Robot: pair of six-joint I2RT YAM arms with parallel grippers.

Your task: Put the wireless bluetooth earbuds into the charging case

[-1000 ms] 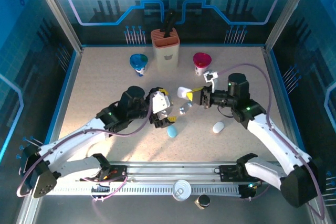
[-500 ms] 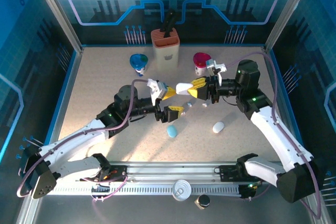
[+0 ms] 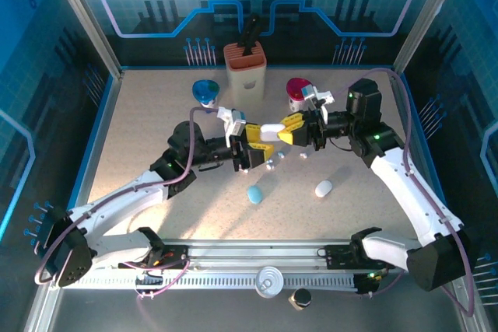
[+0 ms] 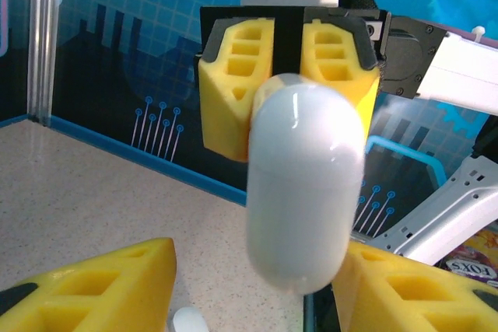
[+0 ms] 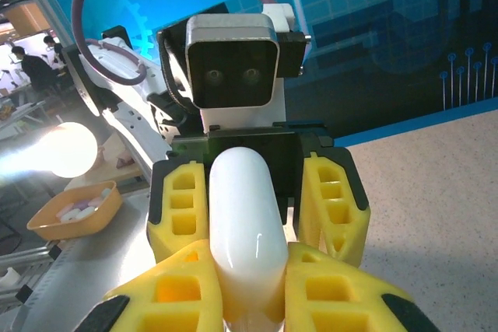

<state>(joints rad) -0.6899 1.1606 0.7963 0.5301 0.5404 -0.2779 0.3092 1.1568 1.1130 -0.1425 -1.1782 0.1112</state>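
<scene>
- The right gripper (image 5: pixel 249 301) is clamped on one end of a closed white charging case (image 5: pixel 245 215), its yellow fingers pressed against both sides at the bottom of the right wrist view.
- The case juts straight out from those fingers, held in the air above the table (image 3: pixel 156 114) near the centre of the top view.
- The left gripper (image 3: pixel 258 138) faces it head-on with jaws spread. One yellow finger stands on each side of the case's free end, and a gap shows on at least one side.
- In the left wrist view the case hangs down the middle of the frame, with the right gripper's fingers pinching its top.
- The earbuds (image 3: pixel 280 156) lie loose on the table as tiny glossy specks, just below the two grippers in the top view.
- A blue case (image 3: pixel 254 193) and a spare white case (image 3: pixel 324 188) lie lower in the frame, apart from each other.
</scene>
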